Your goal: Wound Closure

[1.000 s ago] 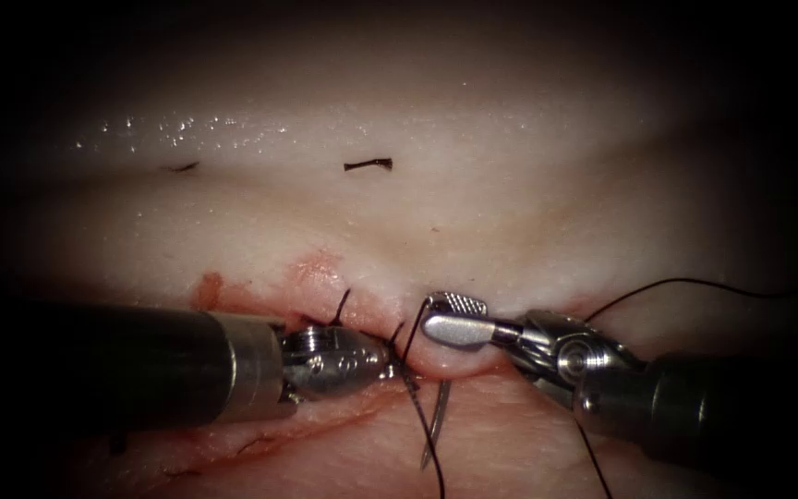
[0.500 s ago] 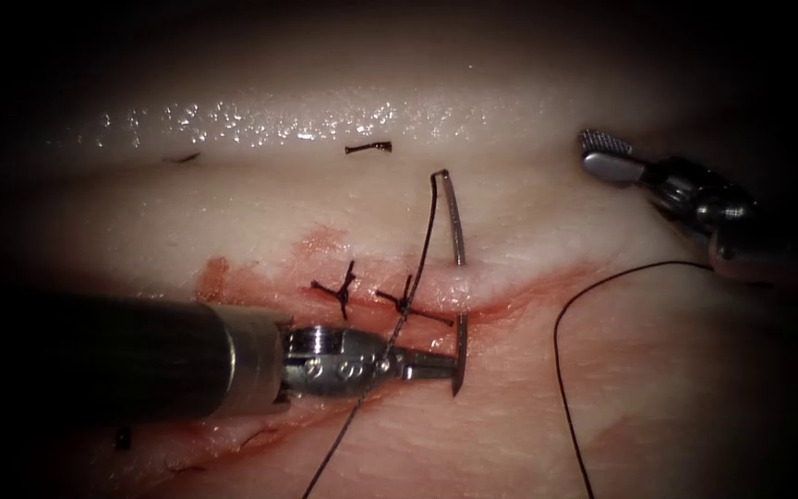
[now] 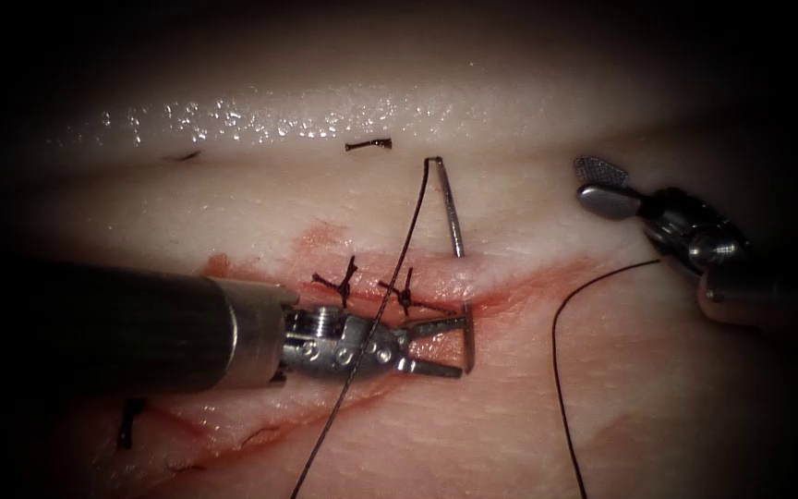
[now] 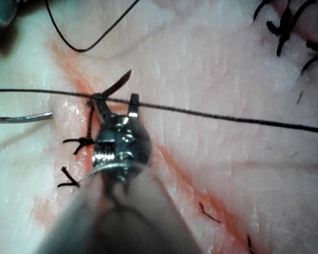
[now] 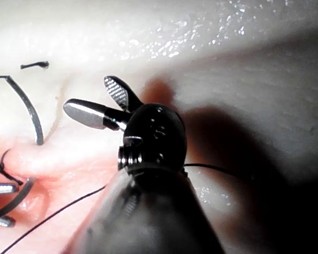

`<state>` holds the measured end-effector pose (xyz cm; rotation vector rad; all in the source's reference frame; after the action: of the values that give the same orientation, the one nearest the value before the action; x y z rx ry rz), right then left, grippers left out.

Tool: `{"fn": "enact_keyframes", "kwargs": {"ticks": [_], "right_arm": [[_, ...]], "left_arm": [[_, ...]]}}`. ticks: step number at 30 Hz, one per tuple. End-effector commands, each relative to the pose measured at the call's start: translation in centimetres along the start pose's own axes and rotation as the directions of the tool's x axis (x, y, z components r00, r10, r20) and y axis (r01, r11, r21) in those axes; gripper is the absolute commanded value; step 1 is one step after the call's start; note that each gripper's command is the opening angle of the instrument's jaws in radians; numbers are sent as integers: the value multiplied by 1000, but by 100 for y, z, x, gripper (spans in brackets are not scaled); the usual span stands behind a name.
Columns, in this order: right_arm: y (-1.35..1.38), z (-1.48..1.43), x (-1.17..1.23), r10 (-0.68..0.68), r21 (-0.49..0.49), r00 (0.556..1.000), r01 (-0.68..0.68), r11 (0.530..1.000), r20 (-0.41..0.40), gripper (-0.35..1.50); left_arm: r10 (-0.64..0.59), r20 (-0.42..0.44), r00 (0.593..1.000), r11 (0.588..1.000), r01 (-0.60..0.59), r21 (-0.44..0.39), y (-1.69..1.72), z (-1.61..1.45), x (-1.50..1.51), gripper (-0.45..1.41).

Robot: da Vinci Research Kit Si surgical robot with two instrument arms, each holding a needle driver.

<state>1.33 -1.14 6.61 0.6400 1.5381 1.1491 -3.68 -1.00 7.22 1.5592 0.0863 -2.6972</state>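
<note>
Nearest you, the thread [image 3: 344, 407] runs up from the near edge, crosses over your left gripper [image 3: 450, 346] and climbs to the needle's swaged end. Your left gripper lies along the near side of the cut [image 3: 528, 282], its jaws spread on either side of the needle's [image 3: 466, 337] emerging tip end without pinching it; it holds nothing. The needle is in the tissue [image 3: 510, 425]: one end stands out on the near side of the cut between those spread jaws, the body passes under the wound edges, and the other limb rises from the far side to the thread attachment. Just left of the needle, two tied stitches [image 3: 376, 286] with short dark tails cross the cut, amid red fluid [image 3: 260, 277] staining the wound margins. To the right, a second loop of thread [image 3: 561, 370] curves over the tissue toward your right gripper [image 3: 593, 180], which hovers well apart from the needle on the far right, jaws spread and empty. Farthest away, a cut end of thread [image 3: 368, 146] lies on the pale tissue beneath the glistening ridge.
</note>
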Motion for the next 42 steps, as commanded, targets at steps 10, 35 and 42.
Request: {"fn": "enact_keyframes", "kwargs": {"ticks": [10, 35, 42], "right_arm": [[4, 9, -15, -9, 5, 1000, 9, 1000, 12, 71], [6, 5, -24, 20, 19, 1000, -19, 1000, -2, 19], [1, 4, -27, 68, 29, 998, -68, 997, 0, 4]], "left_arm": [[19, -26, 999, 997, -17, 80, -1, 15, 3, 49], [-31, -226, 974, 999, 25, -30, 6, 33, 14, -45], [-329, -325, 887, 934, 253, -253, 27, 25, 33, -45]]}}
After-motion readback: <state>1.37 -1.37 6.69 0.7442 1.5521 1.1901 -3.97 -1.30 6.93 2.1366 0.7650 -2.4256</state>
